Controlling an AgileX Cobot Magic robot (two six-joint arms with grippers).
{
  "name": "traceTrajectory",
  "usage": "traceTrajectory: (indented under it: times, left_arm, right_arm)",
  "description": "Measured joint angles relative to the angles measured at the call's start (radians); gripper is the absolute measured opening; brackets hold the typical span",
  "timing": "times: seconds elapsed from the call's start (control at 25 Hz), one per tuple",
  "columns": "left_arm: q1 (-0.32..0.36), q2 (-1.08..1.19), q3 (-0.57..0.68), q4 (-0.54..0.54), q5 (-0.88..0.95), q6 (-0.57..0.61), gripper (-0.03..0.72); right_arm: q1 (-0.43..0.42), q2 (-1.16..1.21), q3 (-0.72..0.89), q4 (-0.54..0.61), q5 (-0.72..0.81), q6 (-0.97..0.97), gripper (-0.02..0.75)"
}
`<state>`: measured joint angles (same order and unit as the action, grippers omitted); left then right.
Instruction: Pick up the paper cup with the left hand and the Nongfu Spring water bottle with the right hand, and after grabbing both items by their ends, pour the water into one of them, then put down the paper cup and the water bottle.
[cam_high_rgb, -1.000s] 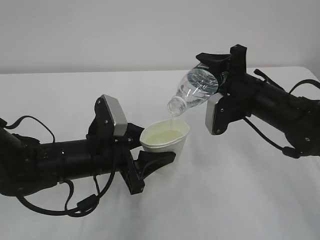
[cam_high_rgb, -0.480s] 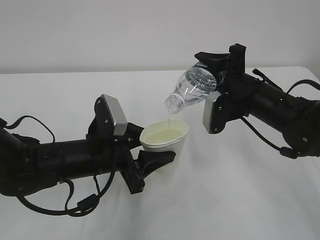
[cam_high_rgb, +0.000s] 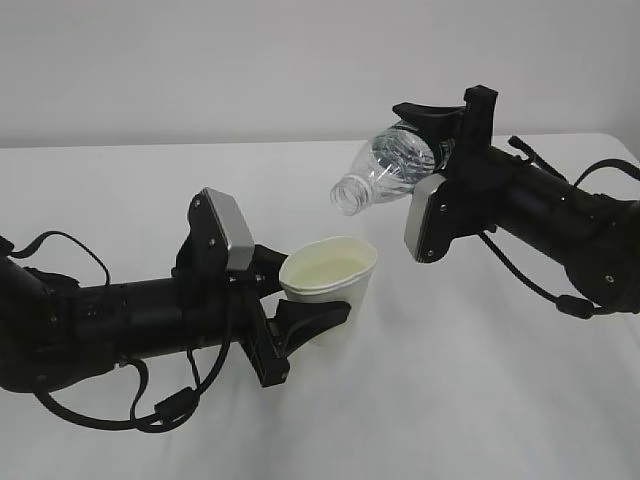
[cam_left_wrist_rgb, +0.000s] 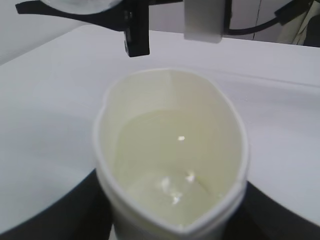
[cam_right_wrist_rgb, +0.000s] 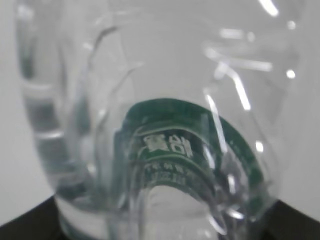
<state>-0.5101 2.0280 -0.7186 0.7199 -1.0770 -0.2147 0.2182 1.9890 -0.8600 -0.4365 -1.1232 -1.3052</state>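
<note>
My left gripper is shut on the white paper cup by its wall, squeezing the rim oval. The cup holds clear water about halfway up, and black fingers flank its wall. My right gripper is shut on the Nongfu Spring water bottle at its bottom end. The uncapped bottle lies tilted, with its mouth pointing down-left just above and right of the cup rim. No stream falls from it. Up close, the bottle fills the right wrist view, green label showing through the clear plastic.
A white table carries both arms, against a plain white wall. The left arm's cables loop over the near-left tabletop. The right arm's grey block hangs over the cup in the left wrist view.
The thin stream of water from bottle to cup has stopped. The right gripper has tipped the bottle's mouth slightly upward. The left gripper and cup have stayed still.
</note>
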Motion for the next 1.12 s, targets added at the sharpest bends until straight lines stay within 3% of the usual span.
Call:
traceTrajectory:
  times: [1.12]
  left_arm:
    - [0.000,0.000,0.000,-0.002,0.000,0.000,0.412]
  right_arm:
    - [0.002,0.000,0.013,0.085,-0.002,0.348,0.456]
